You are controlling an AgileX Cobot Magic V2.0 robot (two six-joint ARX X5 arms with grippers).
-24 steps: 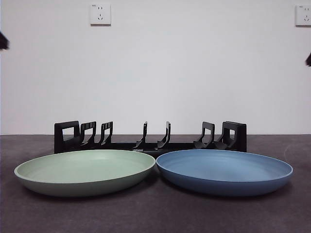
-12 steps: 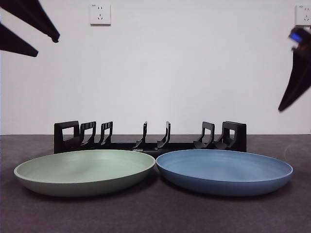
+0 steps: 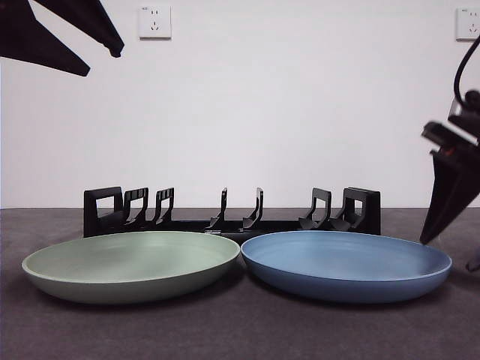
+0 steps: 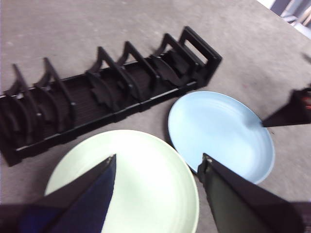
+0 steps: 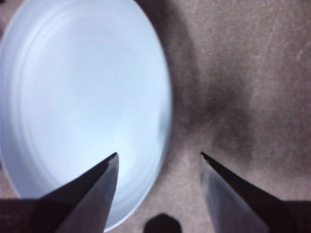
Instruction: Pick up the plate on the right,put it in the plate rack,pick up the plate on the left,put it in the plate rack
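A blue plate [image 3: 345, 262] lies on the right and a green plate [image 3: 131, 264] on the left, rims nearly touching. Behind them stands the black plate rack [image 3: 232, 214], with nothing between its prongs. My right gripper [image 3: 448, 251] hangs low at the blue plate's right rim. In the right wrist view it [image 5: 159, 154] is open, with the blue plate's [image 5: 82, 97] rim between its jaws. My left gripper [image 3: 101, 63] is open and high at the upper left. In its own view it [image 4: 158, 158] hovers over the green plate [image 4: 146, 179], with the blue plate [image 4: 221, 133] and rack [image 4: 107, 92] beyond.
The table [image 3: 240, 330] is dark grey, against a white wall with two sockets [image 3: 154, 22]. The right gripper's dark tip [image 4: 291, 109] shows by the blue plate in the left wrist view.
Both arms have come into view. The right gripper has dropped down to the blue plate's right rim. The left gripper has moved in from the top left corner.
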